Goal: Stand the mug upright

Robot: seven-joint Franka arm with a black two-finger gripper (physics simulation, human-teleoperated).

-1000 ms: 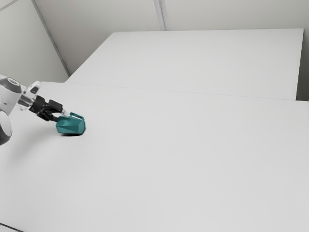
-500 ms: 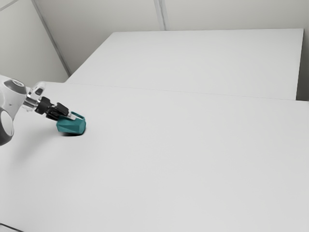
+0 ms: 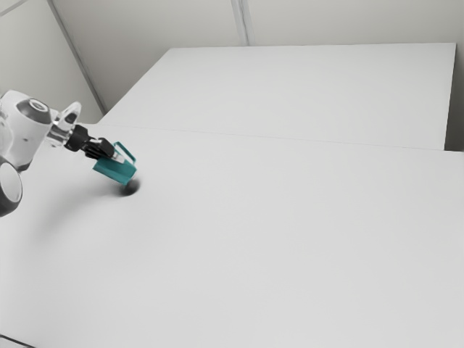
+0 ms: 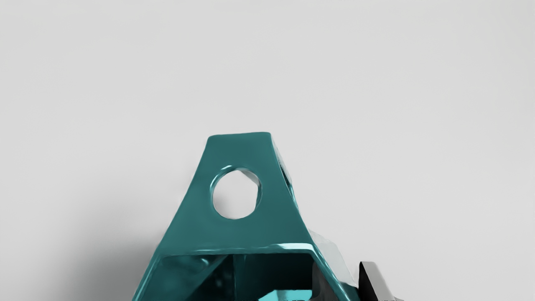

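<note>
Claw (image 3: 118,156) grips the tilted mug (image 3: 114,172) over white table (image 3: 261,239), grey walls (image 3: 145,29) beyond.

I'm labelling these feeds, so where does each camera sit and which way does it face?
Exterior view: beside the arm, looking down across the table; arm and gripper show at its left.
Wrist view: mounted at the gripper, facing the mug and table; fingertips show at the bottom edge.
Both share the mug, fingertips and table.

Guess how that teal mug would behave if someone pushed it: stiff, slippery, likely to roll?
The mug is probably stiff, given its crisp edges. Its glossy highlights suggest it could be slippery. Laid on its side, its flat faces would likely resist rolling.
</note>
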